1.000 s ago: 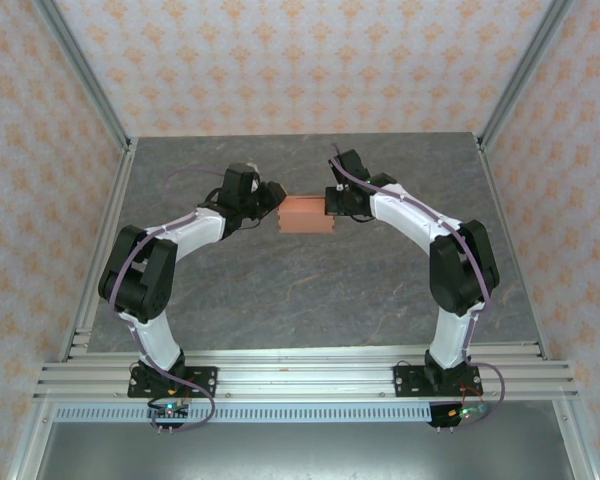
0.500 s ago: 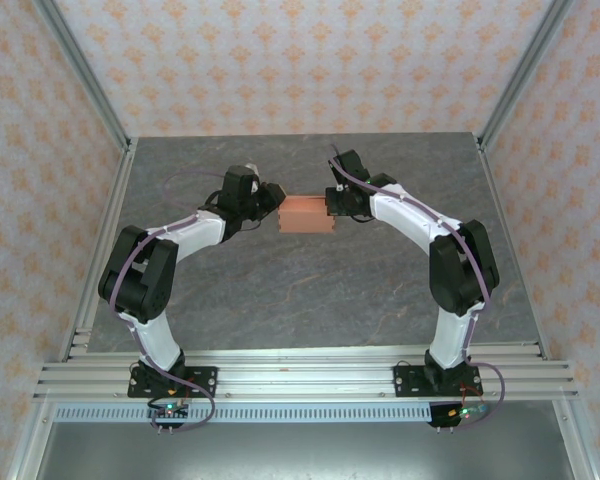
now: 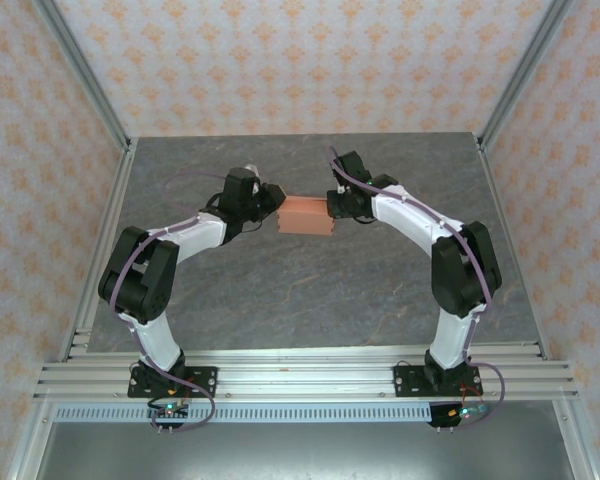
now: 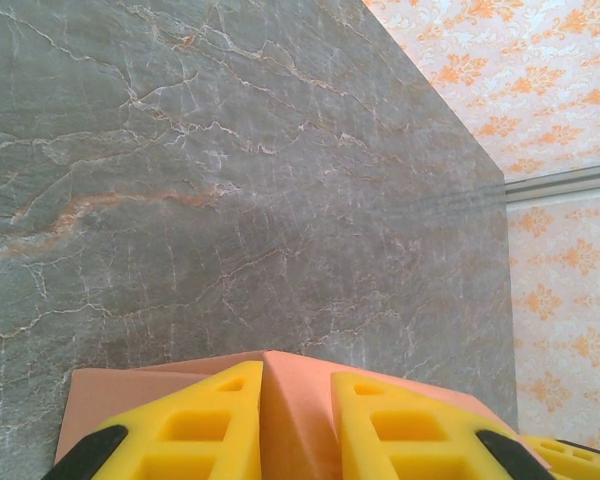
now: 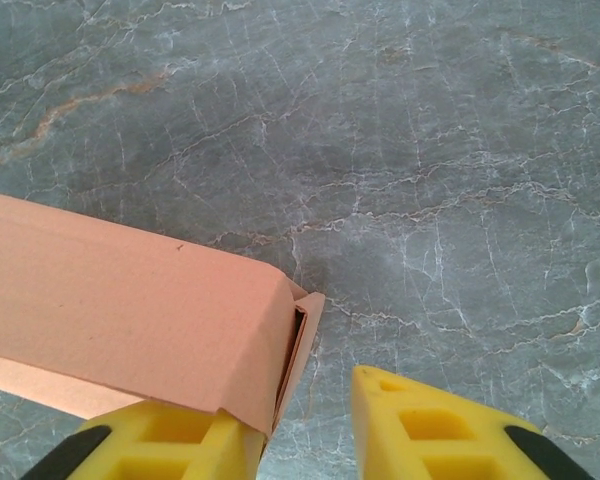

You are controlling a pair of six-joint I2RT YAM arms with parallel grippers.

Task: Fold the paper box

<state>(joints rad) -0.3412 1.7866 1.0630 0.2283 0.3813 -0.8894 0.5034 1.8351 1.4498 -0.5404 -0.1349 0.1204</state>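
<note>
Top external: one paper box [image 3: 306, 214] between left claw [image 3: 274, 199], right claw [image 3: 330, 208].

The top camera looks down over the whole bench [image 3: 310, 290] from its near edge; both wrist cameras view the paper box [image 3: 305, 214] close up.

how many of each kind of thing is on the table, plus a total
box: 1
arms (left, right): 2
total: 3
</note>
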